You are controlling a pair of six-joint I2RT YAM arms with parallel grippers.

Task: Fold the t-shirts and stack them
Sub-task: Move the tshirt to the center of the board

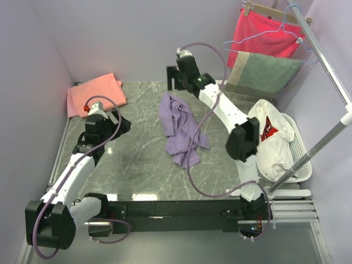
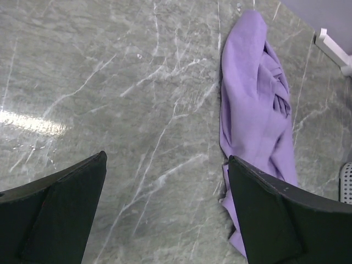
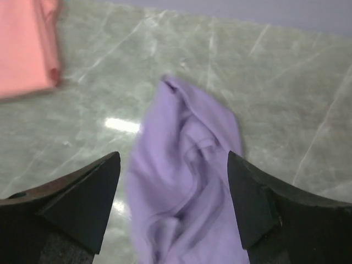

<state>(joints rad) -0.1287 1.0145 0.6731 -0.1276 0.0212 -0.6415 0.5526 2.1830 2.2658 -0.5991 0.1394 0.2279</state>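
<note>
The bunched purple t-shirt (image 1: pixel 179 129) runs long from far to near. The basket (image 1: pixel 302 158) holds white clothes (image 1: pixel 275 151). The left fingers (image 2: pixel 55 214) and right fingers (image 3: pixel 82 203) are spread, empty.

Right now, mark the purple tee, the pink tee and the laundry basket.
purple tee (image 1: pixel 179 129): top external view, middle of the crumpled heap.
pink tee (image 1: pixel 93 93): top external view, centre of its flat top face.
laundry basket (image 1: pixel 300 137): top external view, white lattice wall on the far right.
</note>
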